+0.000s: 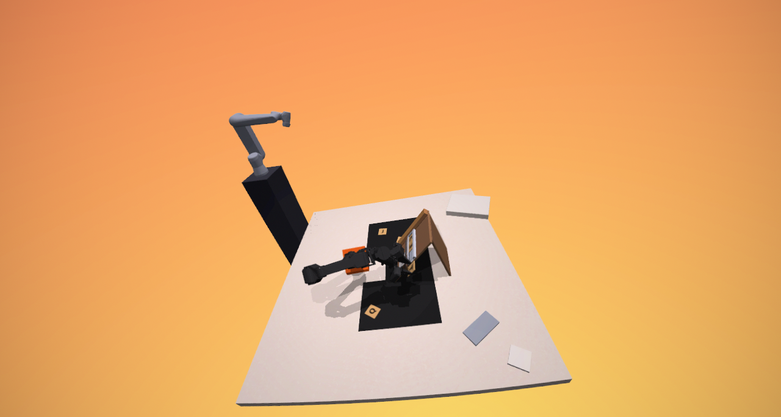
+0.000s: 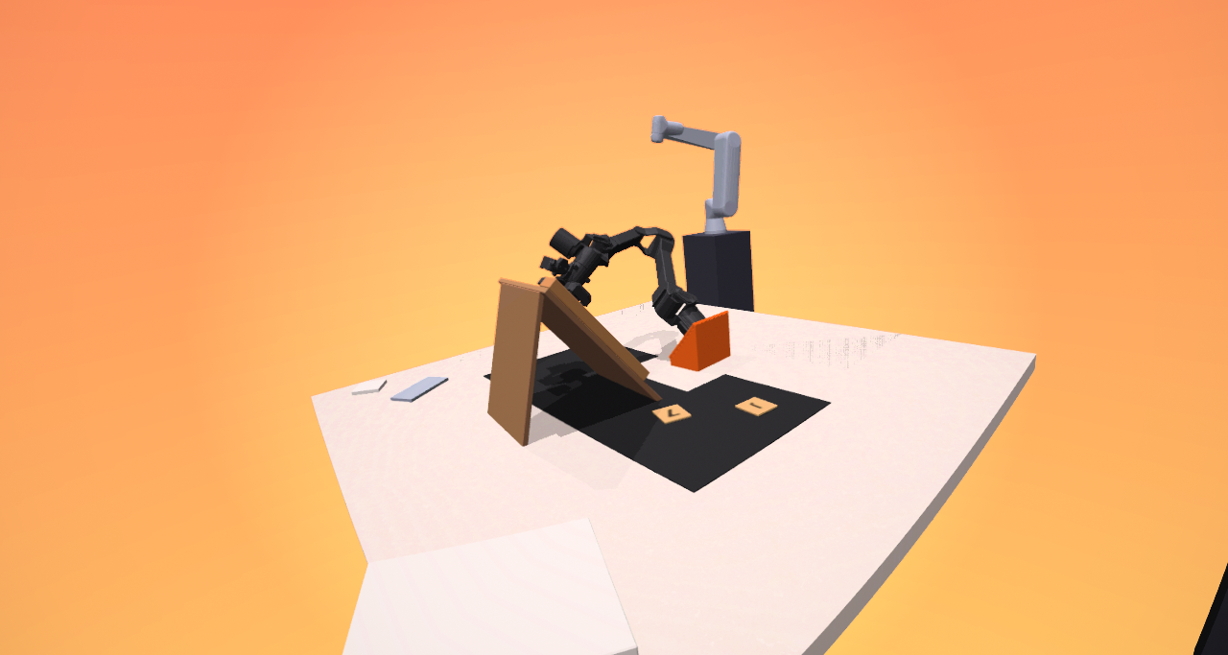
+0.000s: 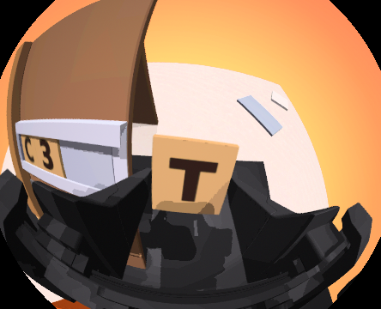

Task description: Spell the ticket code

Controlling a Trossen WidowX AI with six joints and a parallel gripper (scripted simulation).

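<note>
My gripper (image 3: 190,178) is shut on the T tile (image 3: 203,152) (image 1: 411,268), upright in the wrist view, right of the leaning brown board (image 3: 83,81) (image 1: 431,231) (image 2: 513,359) with a visible gap. The pale rail (image 3: 70,130) on the board holds C (image 3: 28,150) and 3 (image 3: 47,156) at its left; the channel right of them is empty. The Q tile (image 1: 372,311) lies on the black mat (image 1: 420,308) (image 2: 696,466). Two more tiles lie beyond the board's other side: one (image 2: 755,406) (image 1: 382,231) with a short stroke, one (image 2: 671,413) with an angled mark. No ticket code is readable.
An orange block (image 2: 712,342) stands at my arm's base. A blue-grey slab (image 1: 480,328) (image 3: 260,115) (image 2: 418,388) and a small white card (image 1: 519,358) (image 3: 280,100) lie beyond the mat. A white block (image 1: 468,205) (image 2: 489,591) lies near a counter corner. A grey arm stands on a dark pedestal (image 1: 273,212) (image 2: 720,269).
</note>
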